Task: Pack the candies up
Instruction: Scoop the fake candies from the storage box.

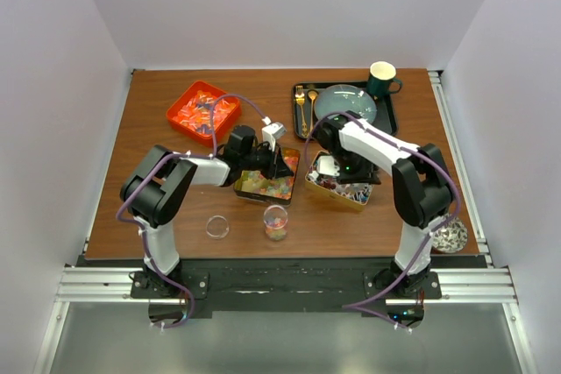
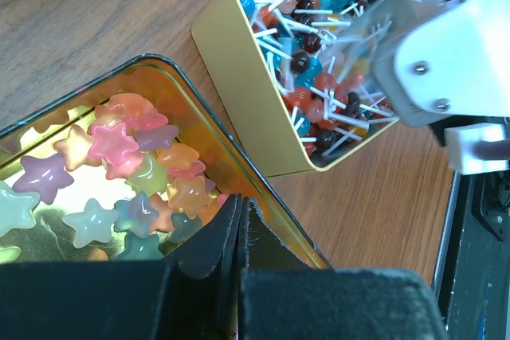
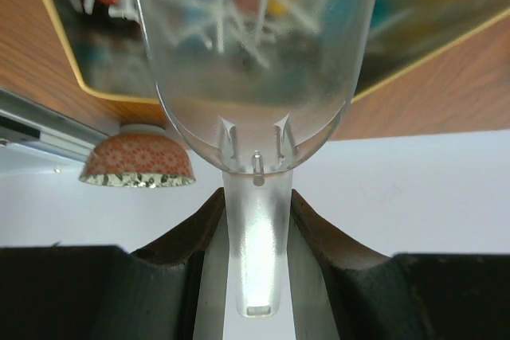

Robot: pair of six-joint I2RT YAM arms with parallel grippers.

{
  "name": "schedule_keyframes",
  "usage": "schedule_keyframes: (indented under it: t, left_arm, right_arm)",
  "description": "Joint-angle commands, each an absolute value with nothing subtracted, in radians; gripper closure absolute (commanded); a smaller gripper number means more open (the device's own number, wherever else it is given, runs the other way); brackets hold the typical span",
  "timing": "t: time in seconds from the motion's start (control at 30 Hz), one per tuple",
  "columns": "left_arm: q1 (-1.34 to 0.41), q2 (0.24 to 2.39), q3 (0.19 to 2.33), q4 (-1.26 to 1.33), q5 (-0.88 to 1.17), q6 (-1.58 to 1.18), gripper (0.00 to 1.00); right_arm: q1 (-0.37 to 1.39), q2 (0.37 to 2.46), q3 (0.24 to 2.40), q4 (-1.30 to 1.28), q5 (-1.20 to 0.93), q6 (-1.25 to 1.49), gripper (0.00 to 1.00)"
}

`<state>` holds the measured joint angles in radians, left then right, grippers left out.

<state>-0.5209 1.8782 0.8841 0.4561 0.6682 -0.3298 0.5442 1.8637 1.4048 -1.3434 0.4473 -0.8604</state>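
Fingers, right gripper (image 3: 256, 212): pinching scoop (image 3: 255, 77) handle, above gold tin (image 2: 239, 93).
Fingers, left gripper (image 2: 241, 220): pressed together, empty, beside gold tin.
Candies (image 2: 319, 77): inside gold tin.
Advice: dig shallow, level scoop before lifting.

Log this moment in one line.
left hand: shut, above star-candy tin | right hand: shut on clear scoop, at lollipop tin

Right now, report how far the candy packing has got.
Done: the clear cup holds a small layer of candies; a round lid lies beside it, off. In hand: the right gripper grips the scoop by its handle, held over the gold tin of lollipops; the left gripper is shut above the dark tin of star gummies. Remaining: cup not full, both tins and the red tray loaded.
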Motion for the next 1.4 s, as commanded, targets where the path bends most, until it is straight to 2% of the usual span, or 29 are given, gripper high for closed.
schedule_keyframes:
  t: [0.0,0.2,0.33,0.7,1.13,1.37]
  left_arm:
    - [-0.532,1.875,0.862,0.505,0.681,-0.325,1.00]
    - [-0.534,1.879,0.856,0.506,0.684,-0.336,1.00]
    - [-0.534,1.858,0.867,0.476,0.677,-0.319,1.00]
    - [-0.522,1.730,0.862,0.353,0.663,-0.264,1.00]
    - [-0.460,1.606,0.956,0.055,0.709,-0.135,0.87]
    - [-0.427,1.562,1.035,-0.064,0.770,-0.072,0.70]
  right_arm:
    - [0.564,1.903,1.495,-1.454,0.362,-0.764,1.00]
    - [0.590,1.979,1.615,-1.411,0.302,-0.729,1.00]
    - [0.606,1.993,1.614,-1.352,0.223,-0.733,1.00]
    - [0.569,1.865,1.362,-1.042,0.049,-0.721,1.00]
    - [0.505,1.707,1.204,-0.868,-0.052,-0.773,1.00]
    - [0.439,1.631,1.131,-0.813,-0.113,-0.793,1.00]
